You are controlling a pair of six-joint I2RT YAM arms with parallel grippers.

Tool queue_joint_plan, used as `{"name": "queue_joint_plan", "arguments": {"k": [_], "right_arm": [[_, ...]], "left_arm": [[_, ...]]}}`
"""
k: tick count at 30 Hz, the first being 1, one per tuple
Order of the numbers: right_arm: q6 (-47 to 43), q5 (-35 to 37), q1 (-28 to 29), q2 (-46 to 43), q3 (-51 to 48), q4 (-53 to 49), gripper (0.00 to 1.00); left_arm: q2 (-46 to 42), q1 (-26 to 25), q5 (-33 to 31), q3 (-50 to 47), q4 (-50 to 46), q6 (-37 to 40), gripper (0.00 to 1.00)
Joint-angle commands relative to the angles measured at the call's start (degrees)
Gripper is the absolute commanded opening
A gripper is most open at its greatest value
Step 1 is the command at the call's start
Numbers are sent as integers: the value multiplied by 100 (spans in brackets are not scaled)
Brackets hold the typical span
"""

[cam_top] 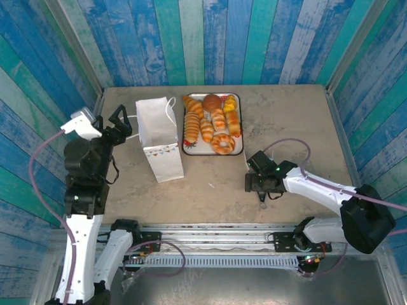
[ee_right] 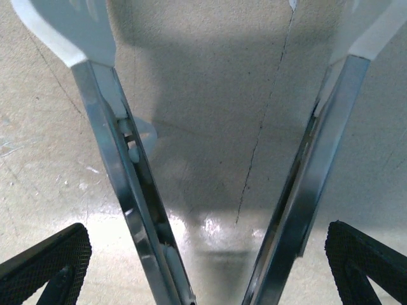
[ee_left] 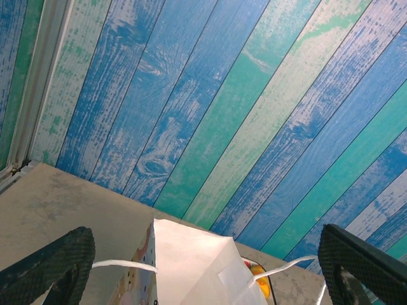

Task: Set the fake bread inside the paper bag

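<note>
The fake bread [cam_top: 213,124], several glossy croissants, a ring doughnut, a brown bun and yellow pieces, lies on a white tray [cam_top: 240,151] at the back middle. A yellow piece [ee_left: 259,281] peeks past the bag in the left wrist view. The white paper bag [cam_top: 159,136] stands upright to the tray's left, mouth up, cord handles loose. My left gripper [cam_top: 124,122] hangs open just left of the bag's top [ee_left: 191,267], jaws wide. My right gripper [cam_top: 253,184] is low over the table in front of the tray, open, its pads [ee_right: 44,267] straddling metal tongs [ee_right: 108,165] without touching them.
The tongs have white tips and lie flat on the table, with their hinge end [cam_top: 262,202] poking out below the right gripper. Blue and green plank walls [cam_top: 222,38] close in the table on three sides. Bare tabletop [cam_top: 299,121] stretches to the tray's right.
</note>
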Motion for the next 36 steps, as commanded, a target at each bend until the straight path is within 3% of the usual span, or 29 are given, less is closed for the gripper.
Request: {"name": "queue_joint_plan", "arguments": {"k": [1,18,30,36], "right_arm": [[34,238,28,135,-13,93,96],[131,238,-123,404,-170,425,84],[223,130,-181,303,-333,480,66],[176,261,-182,56,-246,271,52]], "left_arm": [[37,17,65,60,65,8,94],[118,17,7,285,-154,118,94],[164,17,-1,285,-146,136,94],[136,17,-66,268,-148,153,94]]}}
